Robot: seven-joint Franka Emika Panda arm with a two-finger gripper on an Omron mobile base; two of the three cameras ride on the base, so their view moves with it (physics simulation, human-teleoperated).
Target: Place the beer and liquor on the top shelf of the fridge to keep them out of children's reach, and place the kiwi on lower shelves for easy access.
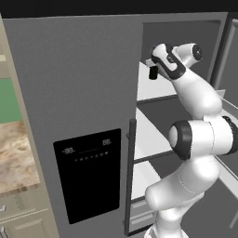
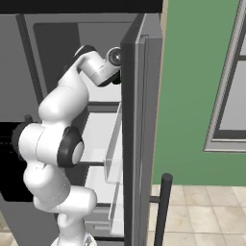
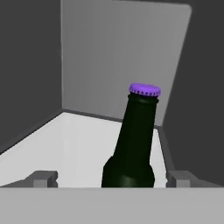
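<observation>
Room: I see the slim dark green glass beer bottle upright on the white top shelf, bare shelf to its left.
Arm: reaching high into the grey fridge.
Gripper: fingers apart, either side of the bottle.

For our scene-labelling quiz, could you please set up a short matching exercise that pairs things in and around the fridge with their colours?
Things:
1. beer bottle glass
2. bottle cap
3. top shelf
4. display panel on the fridge door

Colours:
A. white
B. purple
C. black
D. dark green, almost black

Pairs: 1-D, 2-B, 3-A, 4-C
</observation>
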